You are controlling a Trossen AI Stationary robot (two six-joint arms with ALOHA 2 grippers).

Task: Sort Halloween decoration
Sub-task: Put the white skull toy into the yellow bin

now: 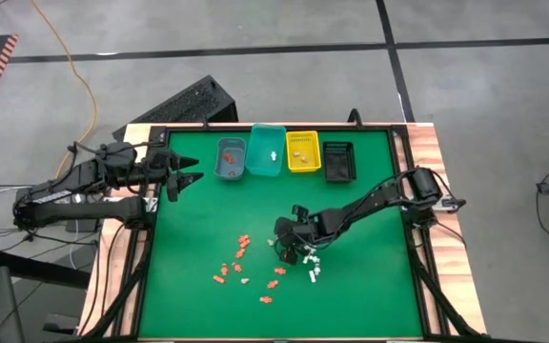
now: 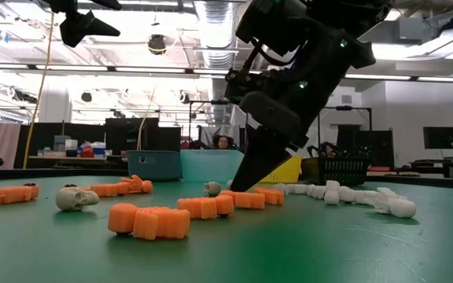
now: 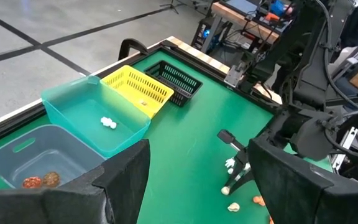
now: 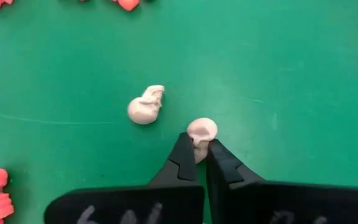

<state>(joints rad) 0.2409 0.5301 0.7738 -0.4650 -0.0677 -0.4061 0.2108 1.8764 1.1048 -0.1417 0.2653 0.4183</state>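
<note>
Right arm: reaches in from the right edge of the green tabletop [image 1: 351, 295], stretched low and slanting toward the middle, wrist tipped down
Right gripper [image 4: 194, 148]: tips on the mat, fingers pinched together on a pale skull piece [image 4: 201, 132]; in the low view it comes down steeply among the pieces
Second skull [image 4: 146, 106]: lies free just beside the pinched one, apart from the fingers
Left arm: waits over the far-left corner of the tabletop, forearm reaching in across the left edge, pointing at the bins
Left gripper [image 1: 185, 175]: raised off the mat, fingers spread wide, nothing between them
Halloween decoration [image 1: 241, 267]: orange pieces scattered left of the right gripper toward the near edge; white pieces [image 1: 313, 272] just beside it on the near side
Bins: grey-blue bin [image 1: 231, 158], teal bin [image 1: 268, 150], yellow bin [image 1: 302, 151] and black bin [image 1: 338, 160] in a row along the far edge; a few pieces lie in the first three
</note>
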